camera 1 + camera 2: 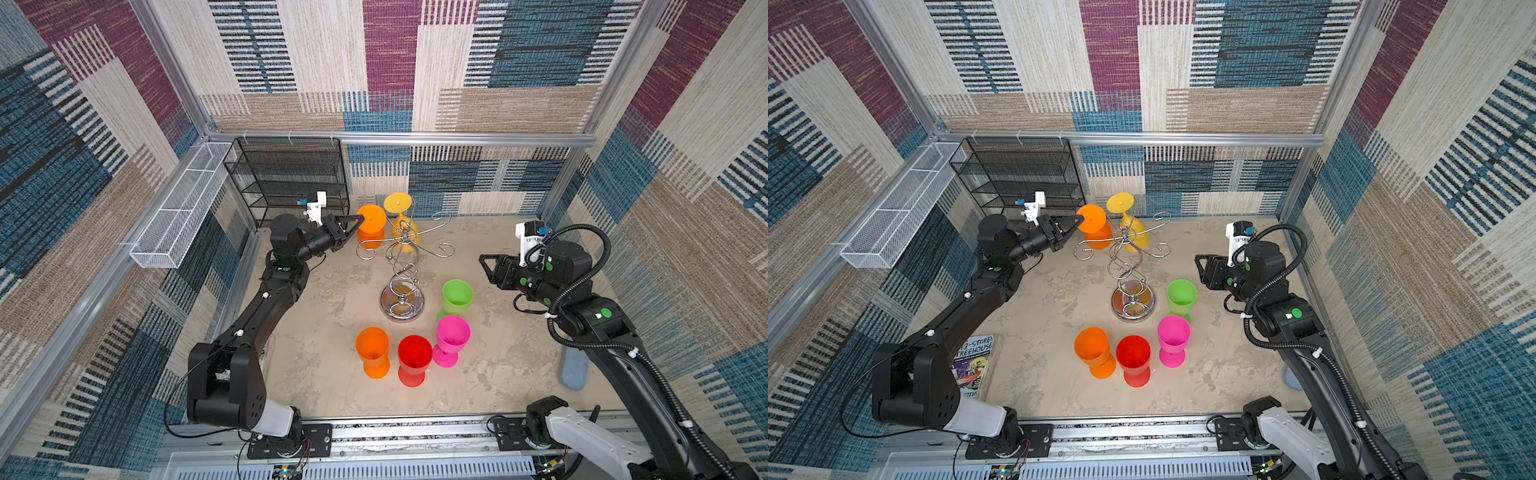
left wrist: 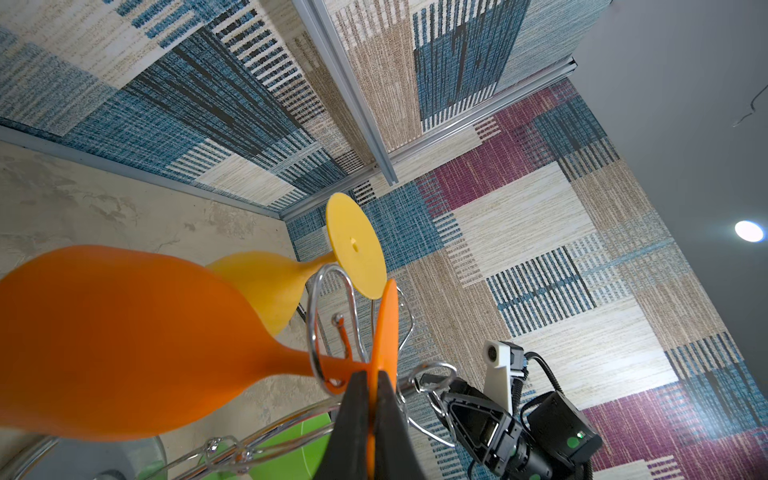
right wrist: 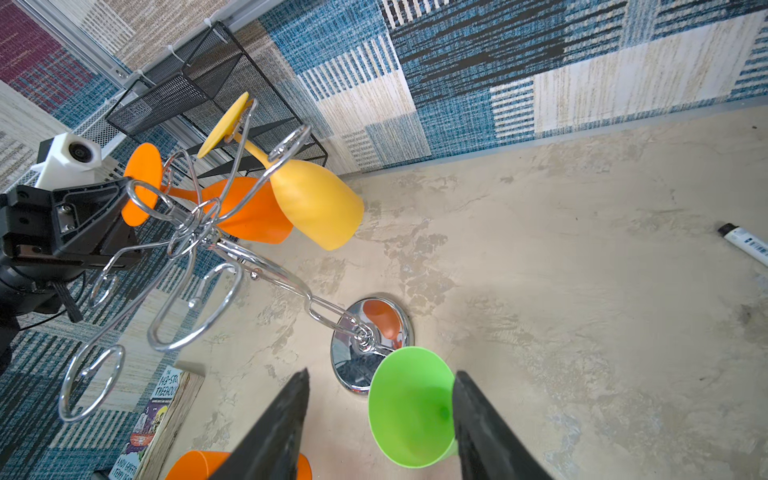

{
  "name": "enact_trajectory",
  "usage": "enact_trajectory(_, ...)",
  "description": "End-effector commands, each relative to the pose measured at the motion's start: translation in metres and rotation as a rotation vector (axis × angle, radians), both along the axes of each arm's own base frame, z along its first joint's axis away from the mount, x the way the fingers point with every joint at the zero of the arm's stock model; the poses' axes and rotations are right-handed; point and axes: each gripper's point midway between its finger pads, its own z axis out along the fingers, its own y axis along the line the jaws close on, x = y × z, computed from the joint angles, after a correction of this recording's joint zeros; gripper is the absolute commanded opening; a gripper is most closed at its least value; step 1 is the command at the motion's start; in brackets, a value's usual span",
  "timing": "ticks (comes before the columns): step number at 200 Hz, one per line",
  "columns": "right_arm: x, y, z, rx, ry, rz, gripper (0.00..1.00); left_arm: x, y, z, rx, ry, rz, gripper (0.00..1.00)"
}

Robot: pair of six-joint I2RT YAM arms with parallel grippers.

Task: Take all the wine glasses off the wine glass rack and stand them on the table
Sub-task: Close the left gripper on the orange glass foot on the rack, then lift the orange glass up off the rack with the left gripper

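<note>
1. The left claw [image 2: 372, 376] is closed on the foot of the orange glass [image 1: 371, 224]. The thin disc is pinched edge-on between the fingers.
2. The orange glass hangs bowl down from an arm of the rack [image 1: 401, 309], on the side nearest the left claw. Its stem is held in the wire loop.
3. The step in hand is judged to be the slide-out. The foot should be drawn level along the wire toward the loop's open end, which is not clearly seen, until the stem is free.
4. Only a narrow edge is gripped, so the glass may pivot in the claw. A slow, straight pull is advised.
5. The pull should be kept in line with the arm, or the rack may be dragged or tipped.
6. The yellow glass [image 1: 405, 239] hangs just beside the orange one. Whether the bowls touch cannot be told, so swing is best avoided.
7. The right claw [image 1: 483, 262] is about half open and empty, and is held well apart from the rack above the table [image 1: 498, 332].
</note>
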Motion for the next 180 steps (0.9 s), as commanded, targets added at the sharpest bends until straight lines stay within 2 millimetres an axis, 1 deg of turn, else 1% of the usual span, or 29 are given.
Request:
enact_trajectory(1, 0.003, 0.003, 0.007, 0.015, -0.031, 0.011, 0.57, -0.003, 0.001, 0.013, -0.001, -0.036, -0.007, 0.03)
enact_trajectory(44, 0.003, 0.002, 0.008, 0.017, -0.032, 0.012, 0.57, -0.003, 0.006, 0.025, 0.000, -0.052, 0.002, 0.00)
enact_trajectory(87, 0.003, 0.003, 0.009, 0.021, -0.035, 0.016, 0.57, 0.001, 0.007, 0.026, 0.029, -0.055, 0.013, 0.00)
enact_trajectory(148, 0.004, 0.003, 0.009, 0.023, -0.040, 0.018, 0.57, 0.016, 0.002, 0.030, -0.005, -0.056, -0.016, 0.00)
enact_trajectory(180, 0.003, 0.002, 0.008, 0.024, -0.040, 0.017, 0.57, 0.018, -0.003, 0.034, -0.039, -0.064, -0.044, 0.00)
